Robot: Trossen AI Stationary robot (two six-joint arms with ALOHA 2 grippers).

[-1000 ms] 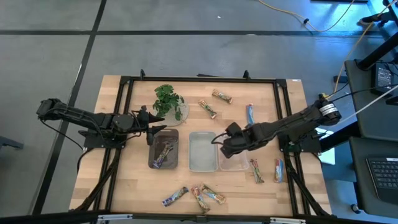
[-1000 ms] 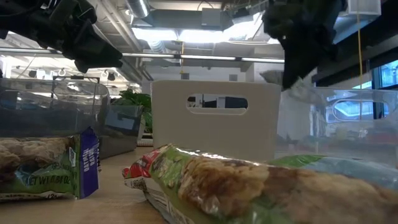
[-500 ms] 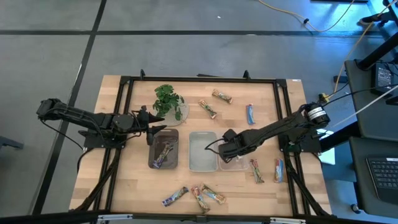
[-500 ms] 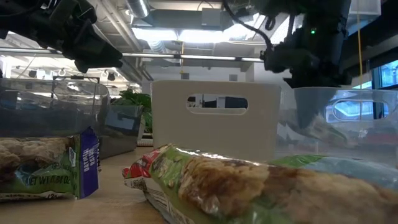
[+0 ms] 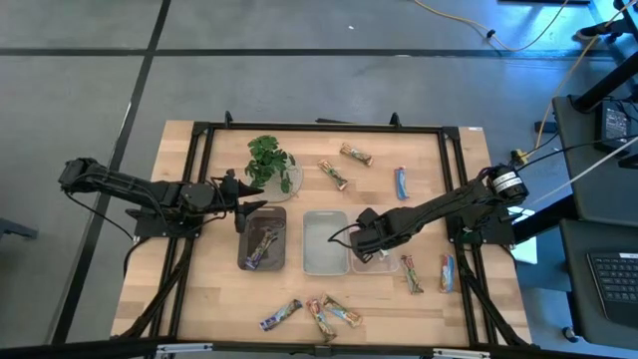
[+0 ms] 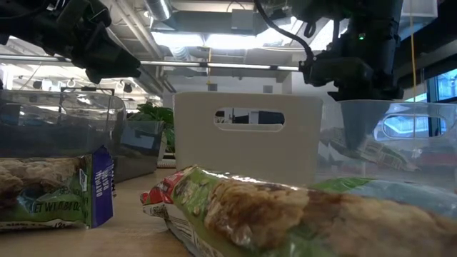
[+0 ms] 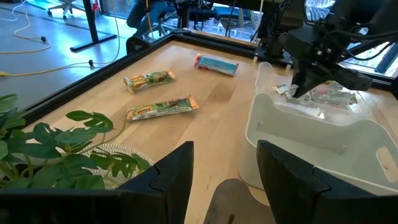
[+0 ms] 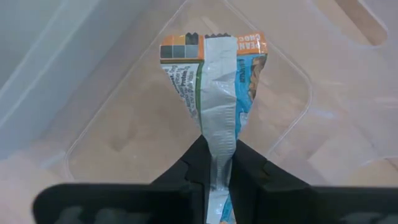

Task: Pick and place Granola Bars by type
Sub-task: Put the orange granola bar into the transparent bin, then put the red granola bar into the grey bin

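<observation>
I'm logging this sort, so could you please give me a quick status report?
Right gripper shut on a granola bar, low inside the clear bin. Left gripper open, waiting above the dark bin. Nothing in the way.

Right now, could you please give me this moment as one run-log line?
right gripper: shut on granola bar, lowered in clear bin | left gripper: open, empty, over dark bin | white bin: empty

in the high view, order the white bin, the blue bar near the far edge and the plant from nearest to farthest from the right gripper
From the right gripper, which is shut on a granola bar over the clear bin:
1. white bin, right beside it, toward the left arm.
2. blue bar, farther back on the table.
3. plant, at the far-left corner.
</observation>
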